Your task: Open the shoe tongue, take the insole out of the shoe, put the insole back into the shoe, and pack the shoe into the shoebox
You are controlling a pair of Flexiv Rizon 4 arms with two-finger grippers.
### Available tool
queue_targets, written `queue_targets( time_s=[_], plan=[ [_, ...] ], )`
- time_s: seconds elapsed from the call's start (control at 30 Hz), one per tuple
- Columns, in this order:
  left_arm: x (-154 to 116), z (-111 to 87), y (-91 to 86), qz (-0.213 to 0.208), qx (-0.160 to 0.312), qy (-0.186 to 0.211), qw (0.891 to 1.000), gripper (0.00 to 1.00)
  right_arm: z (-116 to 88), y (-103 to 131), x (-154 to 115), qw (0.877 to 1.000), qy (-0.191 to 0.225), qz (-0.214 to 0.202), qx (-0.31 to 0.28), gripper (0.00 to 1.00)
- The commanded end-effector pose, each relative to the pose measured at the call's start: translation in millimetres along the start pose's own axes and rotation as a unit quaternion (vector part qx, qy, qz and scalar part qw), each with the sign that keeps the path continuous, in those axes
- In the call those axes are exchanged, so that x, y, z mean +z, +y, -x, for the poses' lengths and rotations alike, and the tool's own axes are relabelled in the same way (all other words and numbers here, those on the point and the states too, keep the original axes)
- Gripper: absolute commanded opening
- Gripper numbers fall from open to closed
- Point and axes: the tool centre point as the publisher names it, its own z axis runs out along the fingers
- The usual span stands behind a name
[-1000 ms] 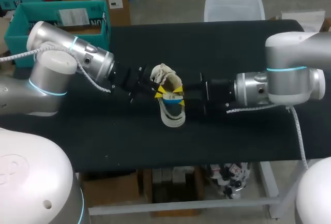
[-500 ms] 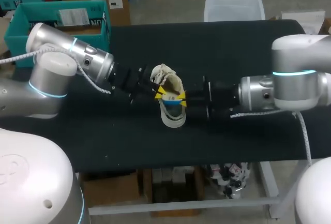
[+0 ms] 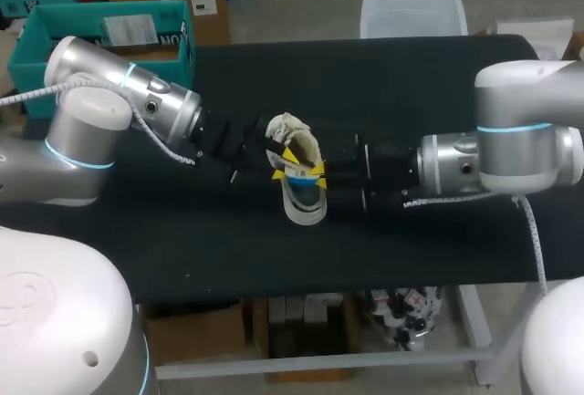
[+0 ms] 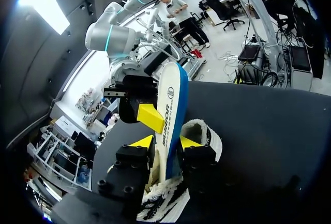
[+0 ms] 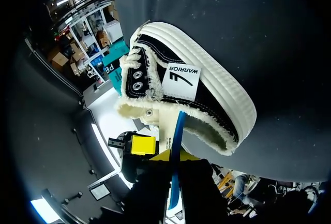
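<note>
A black-and-white shoe (image 3: pixel 301 202) with a fleecy lining lies mid-table, between my two arms. Its white insole with a blue edge (image 3: pixel 302 176) stands up out of the shoe's opening. My right gripper (image 3: pixel 317 172) comes in from the right and is shut on the insole (image 5: pixel 176 130), whose blue edge is pinched between its fingers above the shoe (image 5: pixel 207 87). My left gripper (image 4: pixel 165 142) comes from the left. Its yellow tips stand open on either side of the insole (image 4: pixel 169 105), with the shoe's collar (image 4: pixel 202 133) just beyond them. The left gripper (image 3: pixel 286 157) faces the right one across the insole.
The black table (image 3: pixel 182 249) has bare cloth in front of and behind the shoe. A teal crate (image 3: pixel 109 25) stands by the back left corner, and a clear plastic bin (image 3: pixel 411 12) by the back edge.
My right gripper has closed on the insole. My left gripper, shut on the insole before, has spread its fingers. The shoe has stayed in place.
</note>
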Motion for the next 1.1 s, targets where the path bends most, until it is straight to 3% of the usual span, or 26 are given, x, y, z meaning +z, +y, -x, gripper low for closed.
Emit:
queue_targets(
  time_s=[0.03,0.2,0.47,0.7,0.73,0.8,1.1],
  plan=[
    [1.4,-1.3,2.0,-0.007,0.000,-0.004,1.000,0.00,2.1,2.2,0.5,1.000,-0.001,0.000,0.002,0.00],
    [4.4,-0.4,7.8,-0.009,0.002,-0.001,1.000,0.00,2.5,9.2,1.4,1.000,-0.002,0.001,0.007,0.00],
    [9.3,1.4,33.1,0.007,-0.016,0.001,1.000,0.00,-0.6,30.0,10.1,1.000,-0.008,-0.001,0.016,0.00],
    [10.2,2.3,34.2,0.009,-0.018,0.000,1.000,0.00,-2.3,30.1,8.9,1.000,-0.009,0.000,0.021,0.00],
    [10.2,2.0,33.6,0.008,-0.017,0.000,1.000,0.00,-2.2,28.0,7.0,1.000,-0.007,0.002,0.020,0.22],
    [10.4,1.3,32.7,0.008,-0.016,0.000,1.000,0.00,-2.0,22.8,2.7,1.000,-0.004,0.007,0.018,0.29],
    [10.9,-2.0,28.3,0.010,-0.014,-0.002,1.000,0.00,-1.5,1.9,-8.5,1.000,0.006,0.017,0.002,0.21]
  ],
)
